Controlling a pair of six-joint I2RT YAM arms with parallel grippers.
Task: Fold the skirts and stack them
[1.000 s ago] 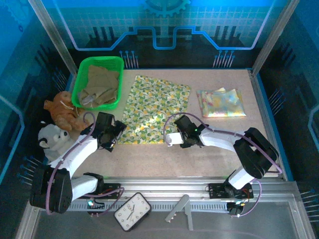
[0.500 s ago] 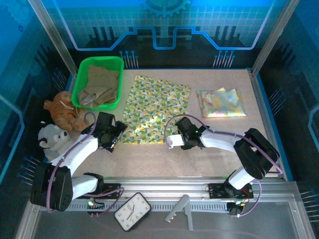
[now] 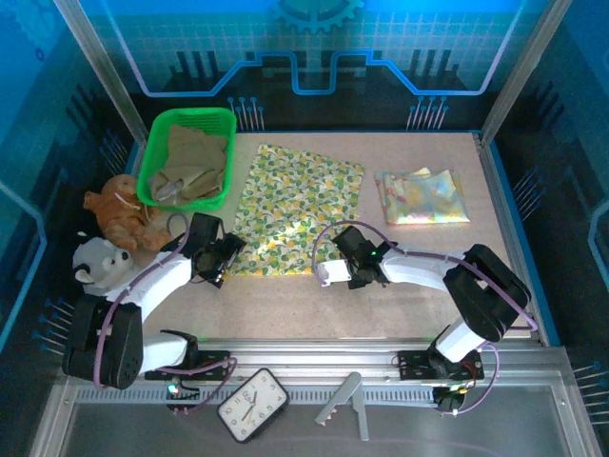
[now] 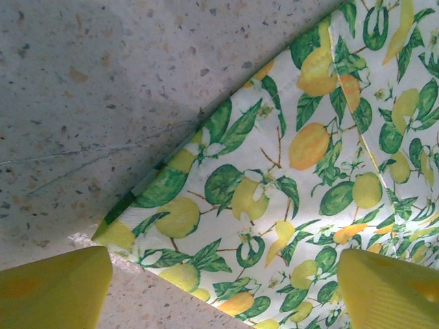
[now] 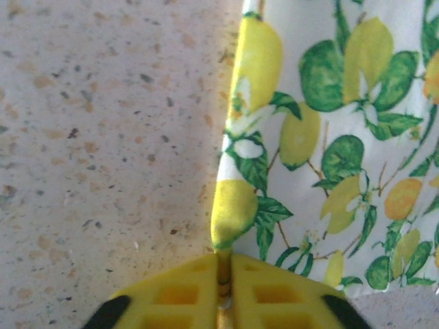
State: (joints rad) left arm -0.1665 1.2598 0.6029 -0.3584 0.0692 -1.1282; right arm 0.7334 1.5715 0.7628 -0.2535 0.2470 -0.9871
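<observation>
Between the yellow fingers of my right claw [image 5: 225, 264], which are pressed together, sits the near right corner of the yellow-green floral skirt [image 5: 329, 137], a thin pinch of hem. My left claw [image 4: 225, 284] stands wide open with nothing in it, astride the near left corner. The skirt lies spread flat in the middle of the bench [image 3: 419, 286]. I judge it light, limp and a little slick. It would sag and crease if lifted by one point, so both near corners, taken at the hem, are the right holds for carrying that edge over. Farther right lies the pastel patchwork skirt [image 3: 422, 197], folded. The olive-khaki skirt [image 3: 195, 157] is heaped in the green basket [image 3: 148, 181].
</observation>
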